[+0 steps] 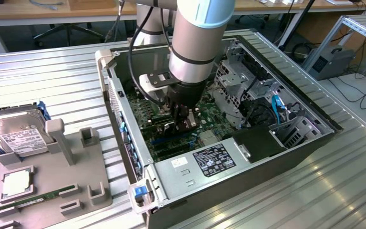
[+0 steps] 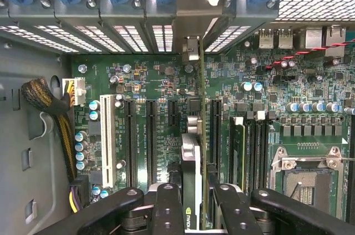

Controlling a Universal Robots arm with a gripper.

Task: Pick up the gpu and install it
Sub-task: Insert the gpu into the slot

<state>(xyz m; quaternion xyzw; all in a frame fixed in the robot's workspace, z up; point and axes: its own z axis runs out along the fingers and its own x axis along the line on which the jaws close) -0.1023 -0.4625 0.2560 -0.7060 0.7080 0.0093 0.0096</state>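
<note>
Pincer (image 2: pixel 195 199) pinching gpu (image 2: pixel 191 157), card edge-on at motherboard (image 2: pixel 138 80) slots inside PC case (image 1: pixel 285 157). Exterior view: hard drive (image 1: pixel 15 136) at case's 9 o'clock, on surface (image 1: pixel 43 71).

Metal table (image 1: pixel 43 71) bears a computer case (image 1: pixel 285 162) and grey tray (image 1: pixel 75 167).
</note>
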